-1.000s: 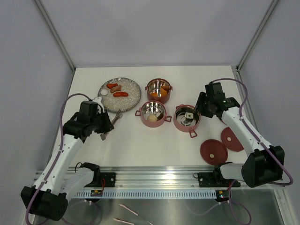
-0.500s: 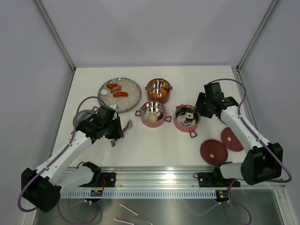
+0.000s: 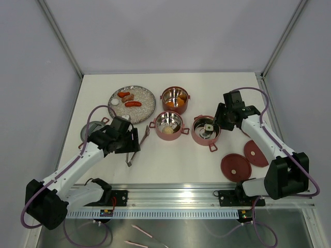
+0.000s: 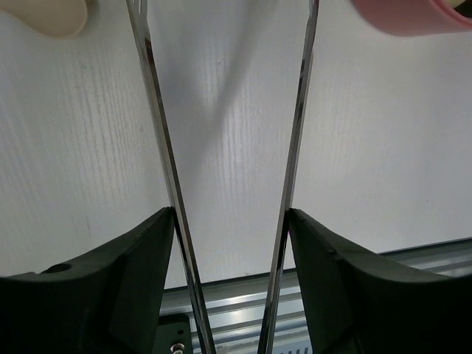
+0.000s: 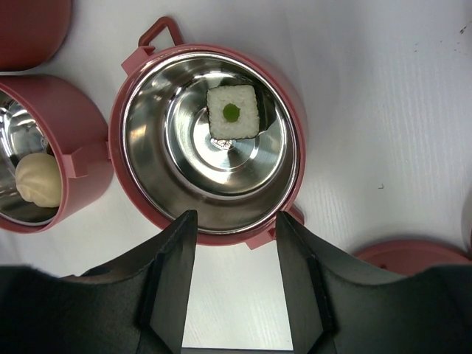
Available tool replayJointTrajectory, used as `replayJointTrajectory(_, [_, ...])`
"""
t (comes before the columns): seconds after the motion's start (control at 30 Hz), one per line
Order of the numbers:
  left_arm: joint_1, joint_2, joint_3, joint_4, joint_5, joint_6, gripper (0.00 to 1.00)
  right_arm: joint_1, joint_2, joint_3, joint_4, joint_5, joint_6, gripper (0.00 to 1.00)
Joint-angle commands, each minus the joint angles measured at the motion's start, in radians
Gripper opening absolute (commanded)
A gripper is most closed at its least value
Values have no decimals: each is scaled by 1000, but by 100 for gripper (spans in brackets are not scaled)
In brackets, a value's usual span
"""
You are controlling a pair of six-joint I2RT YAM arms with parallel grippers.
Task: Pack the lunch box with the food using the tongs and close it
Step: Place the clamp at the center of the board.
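My left gripper [image 3: 133,144] is part open around the tongs [image 3: 138,146]. Their two thin silvery arms [image 4: 158,133] lie against the inner faces of my fingers [image 4: 140,258] and spread apart above bare table, left of the tiers. The lunch box stands as three open red tiers: the back one [image 3: 175,99] holds orange food, the middle one [image 3: 169,125] a pale bun [image 5: 40,181], the right one [image 3: 206,129] a white square piece [image 5: 232,112]. My right gripper [image 3: 220,120] hovers open and empty at that tier's rim [image 5: 133,147]. More food [image 3: 133,104] lies on the plate.
The grey speckled plate [image 3: 147,106] sits at the back left. Two flat red lids [image 3: 236,167] [image 3: 256,153] lie at the front right, under the right arm. A dark grey disc [image 3: 89,132] lies at the left beneath the left arm's cable.
My left arm has swung right, away from the plate, carrying the tongs toward the middle tier. The tongs' arms now stand wider apart. The right arm has barely moved.
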Motion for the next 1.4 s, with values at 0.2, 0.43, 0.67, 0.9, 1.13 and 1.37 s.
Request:
replayJointTrajectory(0.2, [-6, 1, 93, -35, 7, 47, 65, -2, -34, 1, 7, 90, -23, 55])
replayJointTrajectory(0.43, [-7, 28, 124, -60, 34, 90, 80, -30, -63, -2, -28, 124, -20, 57])
replayJointTrajectory(0.67, [-7, 36, 135, -55, 36, 107, 85, -33, -90, -5, -68, 142, 0, 58])
replayJointTrajectory(0.9, [-7, 31, 219, -29, -1, 92, 79, -35, -151, -108, -177, 122, 116, 60])
replayJointTrajectory(1.13, [-7, 87, 325, -6, -93, 87, 78, -2, -253, -313, -217, 50, 314, 59])
replayJointTrajectory(1.37, [-9, 123, 371, 37, -119, 107, 78, 65, -257, -379, -240, 23, 475, 56])
